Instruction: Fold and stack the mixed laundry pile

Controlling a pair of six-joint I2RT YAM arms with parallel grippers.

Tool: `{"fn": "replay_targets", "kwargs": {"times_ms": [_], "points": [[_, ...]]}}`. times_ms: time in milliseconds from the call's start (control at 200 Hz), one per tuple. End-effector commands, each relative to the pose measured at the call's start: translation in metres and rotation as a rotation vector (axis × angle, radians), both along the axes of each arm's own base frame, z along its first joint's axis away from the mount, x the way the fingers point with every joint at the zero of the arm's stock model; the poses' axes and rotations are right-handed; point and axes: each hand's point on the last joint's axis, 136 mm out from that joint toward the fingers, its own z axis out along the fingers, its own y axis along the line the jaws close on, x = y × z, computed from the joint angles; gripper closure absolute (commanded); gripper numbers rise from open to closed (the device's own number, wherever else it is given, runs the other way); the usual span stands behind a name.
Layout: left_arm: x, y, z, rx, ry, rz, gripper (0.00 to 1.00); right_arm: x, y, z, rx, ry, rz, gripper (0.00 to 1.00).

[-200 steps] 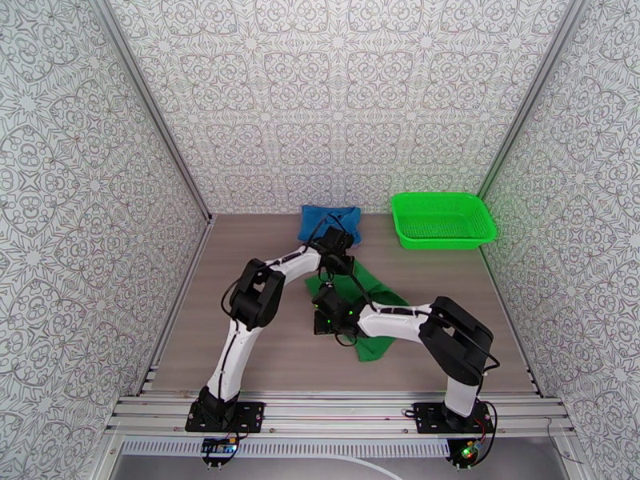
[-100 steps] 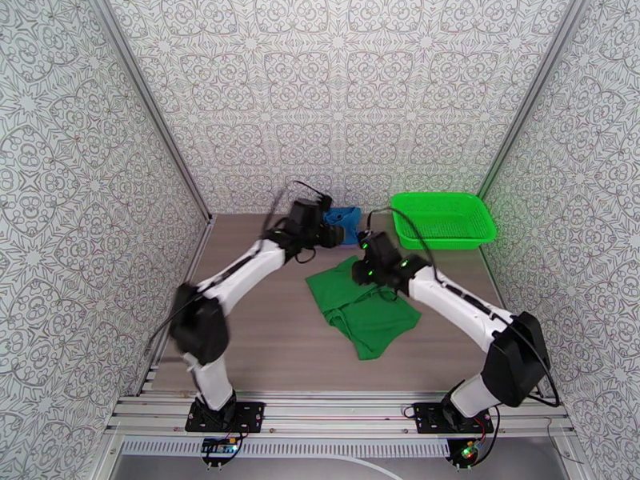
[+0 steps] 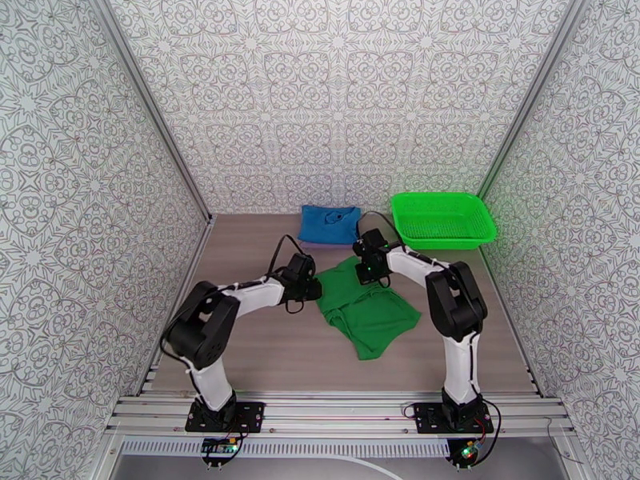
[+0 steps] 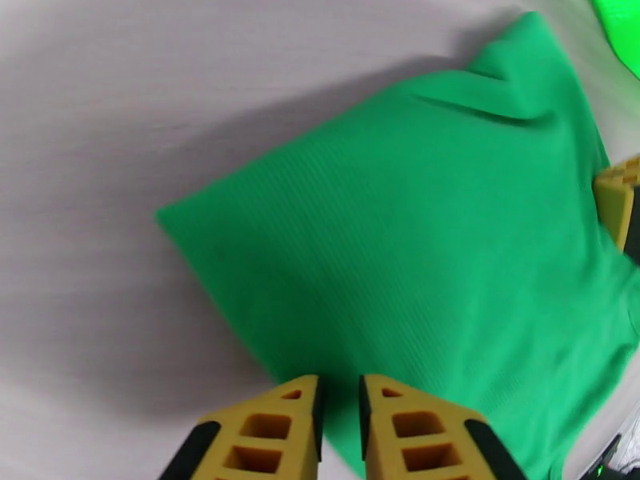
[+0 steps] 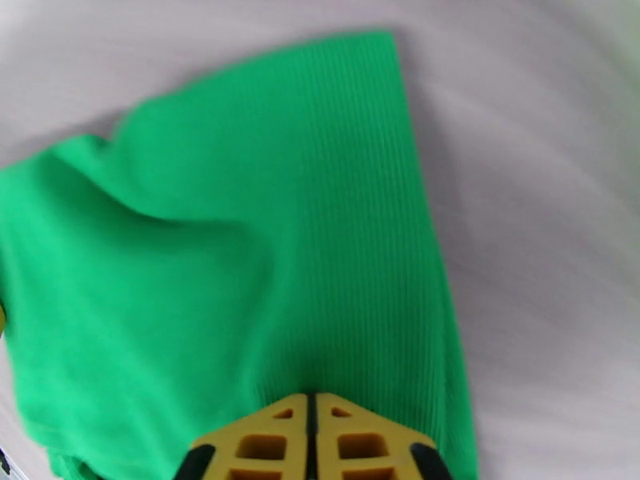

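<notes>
- The green garment (image 3: pixel 370 315) lies crumpled and partly spread in the middle of the tabletop (image 3: pixel 256 346), one corner pointing toward the near edge.
- The left gripper (image 3: pixel 310 287) sits low at the garment's left edge, its arm reaching in from the left.
- In the left wrist view its 2 yellow fingers (image 4: pixel 272 434) are parted by only a narrow slit, and green cloth shows in that slit. I cannot tell whether the jaws pinch any cloth.
- The right gripper (image 3: pixel 369 271) sits at the garment's far edge, well apart from the left one.
- In the right wrist view its jaws are closed tight together, with the tips down on the ribbed green cloth beside a straight edge. Whether a fold is caught between them cannot be told.
- The blue garment (image 3: pixel 328 223) lies folded at the far edge of the tabletop, apart from the green one.
- A bright green mesh basket (image 3: pixel 444 238) stands just to the right of the blue garment.
</notes>
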Motion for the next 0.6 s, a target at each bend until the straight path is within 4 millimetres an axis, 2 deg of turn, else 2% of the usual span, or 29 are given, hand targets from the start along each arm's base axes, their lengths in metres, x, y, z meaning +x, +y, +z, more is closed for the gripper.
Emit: {"fn": "replay_targets", "kwargs": {"times_ms": [0,165,290,345,355,365,465,565,590,595], "points": [[0.033,-0.017,0.008,-0.053,-0.060,0.022,0.82,-0.005,-0.012,-0.016,-0.016,0.012,-0.085,0.93],[0.056,-0.018,-0.022,-0.007,-0.002,-0.034,0.84,-0.027,-0.036,-0.033,-0.025,0.054,-0.324,0.94],[0.082,-0.023,-0.030,0.008,0.009,-0.086,0.85,-0.048,-0.041,-0.038,0.080,0.060,-0.533,0.94],[0.093,-0.024,-0.022,0.015,-0.007,-0.104,0.85,-0.055,-0.041,-0.038,0.123,0.042,-0.611,0.94],[0.093,-0.023,-0.031,0.025,0.010,-0.107,0.85,-0.057,-0.042,-0.038,0.129,0.039,-0.624,0.94],[0.094,-0.023,-0.032,0.028,0.011,-0.109,0.85,-0.058,-0.042,-0.039,0.134,0.037,-0.638,0.94],[0.105,-0.019,-0.025,0.059,0.005,-0.123,0.85,-0.061,-0.041,-0.033,0.176,-0.021,-0.720,0.93],[0.103,-0.017,-0.011,0.069,-0.009,-0.125,0.85,-0.051,-0.046,-0.023,0.145,-0.069,-0.719,0.93],[0.100,-0.015,-0.014,0.078,-0.001,-0.123,0.85,-0.047,-0.046,-0.018,0.128,-0.083,-0.706,0.93],[0.101,-0.015,-0.008,0.075,-0.012,-0.122,0.84,-0.046,-0.046,-0.017,0.126,-0.087,-0.704,0.93]]}}
